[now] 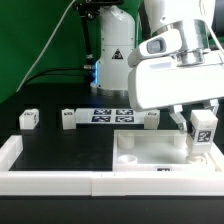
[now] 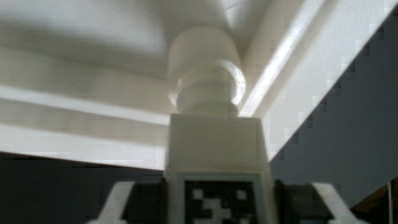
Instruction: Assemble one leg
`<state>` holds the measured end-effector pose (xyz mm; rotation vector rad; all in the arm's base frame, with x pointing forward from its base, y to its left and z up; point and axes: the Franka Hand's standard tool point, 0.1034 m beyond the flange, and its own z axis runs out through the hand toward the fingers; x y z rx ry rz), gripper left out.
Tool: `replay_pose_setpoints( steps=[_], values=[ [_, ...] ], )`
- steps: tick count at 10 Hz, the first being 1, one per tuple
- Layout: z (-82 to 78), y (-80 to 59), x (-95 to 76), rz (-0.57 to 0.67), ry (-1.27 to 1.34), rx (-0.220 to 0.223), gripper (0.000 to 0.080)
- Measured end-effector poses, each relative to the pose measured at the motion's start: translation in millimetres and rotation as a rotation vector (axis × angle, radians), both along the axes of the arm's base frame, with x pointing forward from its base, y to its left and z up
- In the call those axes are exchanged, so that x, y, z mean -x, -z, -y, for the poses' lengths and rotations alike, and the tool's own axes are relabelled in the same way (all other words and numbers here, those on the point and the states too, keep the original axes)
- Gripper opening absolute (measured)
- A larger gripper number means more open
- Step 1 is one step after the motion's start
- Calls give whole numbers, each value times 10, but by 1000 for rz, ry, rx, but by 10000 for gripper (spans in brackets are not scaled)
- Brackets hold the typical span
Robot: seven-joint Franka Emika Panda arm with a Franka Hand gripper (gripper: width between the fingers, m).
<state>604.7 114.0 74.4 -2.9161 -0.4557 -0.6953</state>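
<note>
Claw (image 1: 202, 133) clamps the small white plastic tagged leg (image 1: 203, 122); contact points are hard to make out. Beneath the claw is a large flat white square panel (image 1: 150, 152), partly cropped. Black tabletop (image 1: 60, 145), green backdrop (image 1: 30, 40) behind.

Exterior view low and near; wrist view tight on shared leg (image 1: 203, 126) (image 2: 217, 150)

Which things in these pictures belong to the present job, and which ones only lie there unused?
Belong to the job:
- held leg
- gripper, shut on that leg
- panel, probably, as the leg hangs over its corner

Only lying about:
- three spare legs in a row behind the panel
- marker board
</note>
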Motion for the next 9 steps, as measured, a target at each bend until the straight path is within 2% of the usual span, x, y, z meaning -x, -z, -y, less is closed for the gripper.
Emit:
replay_pose_setpoints(
  steps=[2, 4, 6, 7, 8, 9],
  values=[
    [-7, 61, 9, 20, 6, 0, 287],
    [-6, 66, 23, 66, 16, 3, 287],
    [37, 91, 110, 112, 29, 12, 287],
    [58, 124, 135, 95, 29, 12, 287],
    [53, 126, 135, 92, 28, 12, 340],
    [55, 130, 137, 90, 28, 12, 487]
  ],
)
